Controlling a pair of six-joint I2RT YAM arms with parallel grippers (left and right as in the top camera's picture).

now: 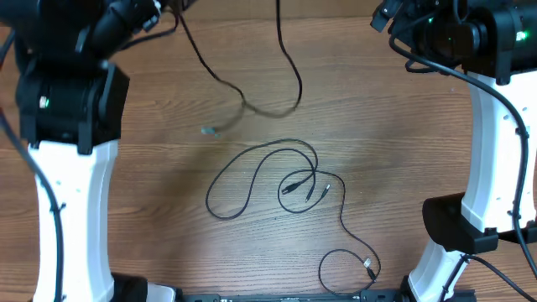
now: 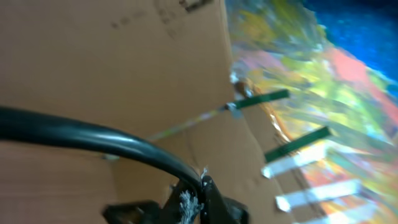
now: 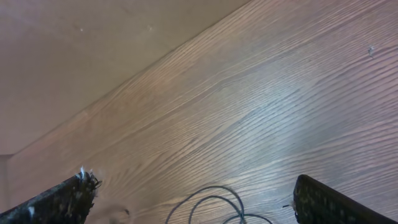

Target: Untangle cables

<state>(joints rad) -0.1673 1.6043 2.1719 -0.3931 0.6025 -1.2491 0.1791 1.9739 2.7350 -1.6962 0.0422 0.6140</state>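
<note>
Overhead view: looped cables (image 1: 285,180) lie tangled at the centre of the wooden table (image 1: 168,243), and a lifted cable (image 1: 220,80) runs up to the left gripper (image 2: 196,198), whose fingers are closed on it. Right gripper (image 3: 193,190) hovers to the right of the loops, fingers (image 3: 323,202) spread wide apart, holding and touching nothing

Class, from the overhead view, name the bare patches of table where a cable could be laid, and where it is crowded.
Bare: between the looped cables and the right arm; also lower left, between the left arm and those loops. Crowded: the centre and the top middle, under the lifted cable.
</note>
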